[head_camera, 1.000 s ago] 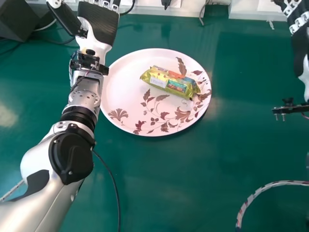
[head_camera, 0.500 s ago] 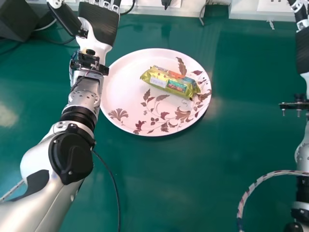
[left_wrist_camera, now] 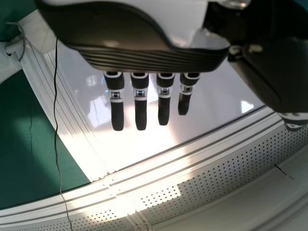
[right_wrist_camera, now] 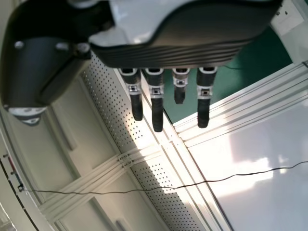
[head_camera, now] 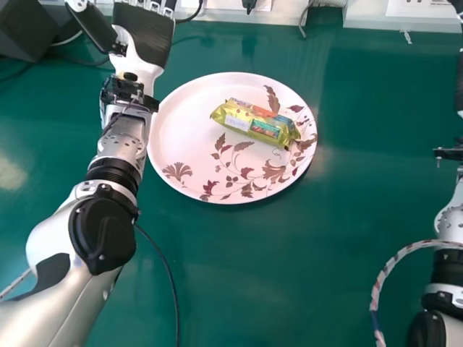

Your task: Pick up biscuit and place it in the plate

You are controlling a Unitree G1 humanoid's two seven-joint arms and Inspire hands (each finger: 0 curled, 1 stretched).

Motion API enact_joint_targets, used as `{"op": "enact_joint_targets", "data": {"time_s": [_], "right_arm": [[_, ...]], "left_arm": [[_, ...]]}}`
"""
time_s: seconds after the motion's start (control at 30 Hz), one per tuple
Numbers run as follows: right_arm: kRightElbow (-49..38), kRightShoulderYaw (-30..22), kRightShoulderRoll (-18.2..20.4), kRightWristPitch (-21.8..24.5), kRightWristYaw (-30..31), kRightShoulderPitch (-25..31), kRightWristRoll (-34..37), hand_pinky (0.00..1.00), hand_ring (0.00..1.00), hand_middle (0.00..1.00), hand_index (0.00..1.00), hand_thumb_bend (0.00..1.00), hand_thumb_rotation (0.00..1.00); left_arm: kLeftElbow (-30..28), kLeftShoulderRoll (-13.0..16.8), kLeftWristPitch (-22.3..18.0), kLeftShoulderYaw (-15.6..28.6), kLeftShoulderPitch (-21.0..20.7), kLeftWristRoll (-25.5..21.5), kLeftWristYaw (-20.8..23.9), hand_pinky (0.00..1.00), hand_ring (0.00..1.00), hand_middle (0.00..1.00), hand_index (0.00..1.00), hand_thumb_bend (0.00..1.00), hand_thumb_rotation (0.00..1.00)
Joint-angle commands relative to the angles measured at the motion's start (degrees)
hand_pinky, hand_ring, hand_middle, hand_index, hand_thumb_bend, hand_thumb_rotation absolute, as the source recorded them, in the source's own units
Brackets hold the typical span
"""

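The robot hand [left_wrist_camera: 149, 57] extends straight fingers [left_wrist_camera: 117, 113] over what seems a whiteboard [left_wrist_camera: 202, 106].

The glossy green tabletop [head_camera: 289, 267] bore a round, pale pink plate [head_camera: 173, 123] patterned with brown and dark red leaves and flowers, and, toward its far left corner, a dark, boxy object [head_camera: 27, 32] with thin black cables [head_camera: 78, 63] beside it.

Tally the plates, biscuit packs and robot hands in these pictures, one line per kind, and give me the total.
Plate: 1
Biscuit pack: 1, lying on the plate
Robot hands, the left hand and the right hand: 2
Total: 4
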Motion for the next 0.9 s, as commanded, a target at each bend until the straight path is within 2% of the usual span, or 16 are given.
{"op": "enact_joint_targets", "data": {"time_s": [0.0,0.13,0.27,0.43,0.63,0.73,0.87], "right_arm": [[1.55,-1.15,-0.17,0.90,1.83,-0.27,1.27,0.73,0.82,0.81,0.89,0.93,0.72],[2.94,-1.51,-1.11,3.37,4.56,-0.19,1.88,0.73,0.82,0.80,0.88,0.93,0.70],[3.59,-1.66,-1.62,3.74,5.46,0.24,0.68,0.72,0.80,0.79,0.86,0.88,0.68],[3.19,-2.23,-0.85,4.12,5.36,0.37,1.29,0.74,0.83,0.84,0.92,0.88,0.70],[1.93,-2.07,0.38,3.73,4.03,1.08,0.80,0.72,0.83,0.85,0.92,0.87,0.69],[1.11,-2.06,1.17,4.12,3.29,1.84,1.03,0.72,0.81,0.81,0.89,0.89,0.67],[1.15,-2.57,1.51,4.34,4.25,2.34,2.04,0.71,0.79,0.81,0.86,0.89,0.65]], "left_arm": [[-0.16,0.26,-0.32,0.18,0.62,-0.49,-0.33,0.76,0.84,0.93,0.99,1.00,0.78],[-0.16,0.19,-0.35,0.02,0.57,-0.30,0.21,0.79,0.86,0.95,1.00,1.00,0.77],[0.04,0.17,0.10,-0.23,0.62,0.06,1.76,0.80,0.86,0.95,1.00,1.00,0.77],[-0.09,0.18,0.47,0.36,0.69,-0.68,2.47,0.82,0.87,0.97,1.00,1.00,0.74],[-0.31,0.46,1.63,0.63,1.30,-1.03,2.48,0.79,0.86,0.96,0.99,1.00,0.77],[-0.28,0.56,2.41,0.53,1.99,-0.89,2.42,0.79,0.86,0.95,0.99,1.00,0.77],[-0.36,-0.35,3.24,0.85,3.43,-1.30,2.51,0.80,0.87,0.95,1.00,1.00,0.77]]}}
